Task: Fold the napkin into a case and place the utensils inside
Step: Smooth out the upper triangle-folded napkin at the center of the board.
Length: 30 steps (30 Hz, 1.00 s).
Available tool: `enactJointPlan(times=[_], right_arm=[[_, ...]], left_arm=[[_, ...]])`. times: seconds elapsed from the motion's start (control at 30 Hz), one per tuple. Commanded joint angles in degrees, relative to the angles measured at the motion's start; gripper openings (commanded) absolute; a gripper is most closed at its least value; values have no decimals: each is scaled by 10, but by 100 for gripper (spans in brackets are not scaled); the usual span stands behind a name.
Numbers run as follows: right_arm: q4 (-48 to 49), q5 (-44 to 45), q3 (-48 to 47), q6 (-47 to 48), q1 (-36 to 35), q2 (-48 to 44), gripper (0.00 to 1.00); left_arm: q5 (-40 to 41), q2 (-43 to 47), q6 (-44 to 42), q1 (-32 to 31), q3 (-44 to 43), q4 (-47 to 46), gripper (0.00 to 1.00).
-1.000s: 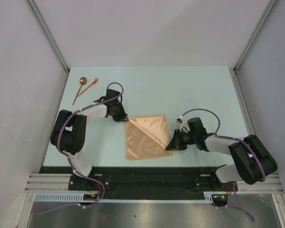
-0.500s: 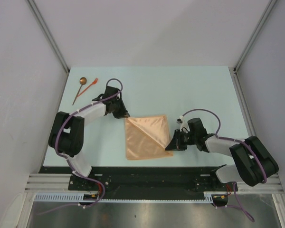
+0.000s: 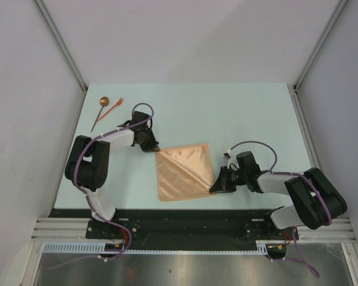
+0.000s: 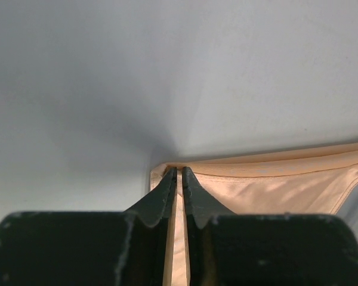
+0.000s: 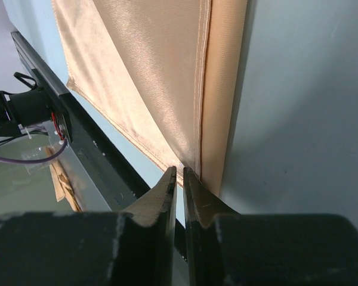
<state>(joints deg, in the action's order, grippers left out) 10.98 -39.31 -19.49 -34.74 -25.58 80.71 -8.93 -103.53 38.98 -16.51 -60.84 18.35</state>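
The tan-orange napkin (image 3: 182, 173) lies flat on the pale blue table, with one layer folded over along a diagonal crease. My left gripper (image 3: 156, 149) is at its far left corner, and in the left wrist view the gripper (image 4: 178, 171) is shut with napkin cloth (image 4: 274, 190) running between the fingers. My right gripper (image 3: 215, 189) is at the near right corner. In the right wrist view its tips (image 5: 179, 171) are pinched together at the napkin's (image 5: 161, 77) corner. The utensils, a dark-handled spoon (image 3: 99, 111) and an orange-red fork-like piece (image 3: 114, 107), lie at the far left.
The black rail (image 3: 185, 215) at the table's near edge runs just on the near side of the right gripper. Grey walls enclose the table on the left, right and far sides.
The left gripper pulled slightly away toward the far left, then came back and closed on the napkin's corner. The right gripper shifted a little toward the near edge.
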Motion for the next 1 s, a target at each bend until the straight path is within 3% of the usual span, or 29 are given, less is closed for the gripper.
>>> enactJointPlan(times=[0.0, 0.17, 0.3, 0.57, 0.63, 0.73, 0.97], right_arm=[[-23, 5, -9, 5, 4, -30, 13], [-78, 18, -41, 14, 4, -81, 15], [-74, 18, -62, 19, 2, -64, 16], [3, -10, -166, 8, -39, 74, 17], [17, -28, -201, 4, -45, 124, 17], [57, -53, -223, -16, -50, 182, 17], [85, -55, -187, -4, -42, 221, 17]], left_arm=[[48, 45, -17, 3, -4, 18, 12], [59, 78, -34, -14, -34, 42, 22], [61, 105, -40, -47, -39, 51, 27], [12, 103, -5, -124, 9, 7, 24], [-20, 85, 7, -123, 19, -16, 22], [0, 69, 4, -122, 27, -19, 22], [22, 27, -18, -84, 36, -16, 20]])
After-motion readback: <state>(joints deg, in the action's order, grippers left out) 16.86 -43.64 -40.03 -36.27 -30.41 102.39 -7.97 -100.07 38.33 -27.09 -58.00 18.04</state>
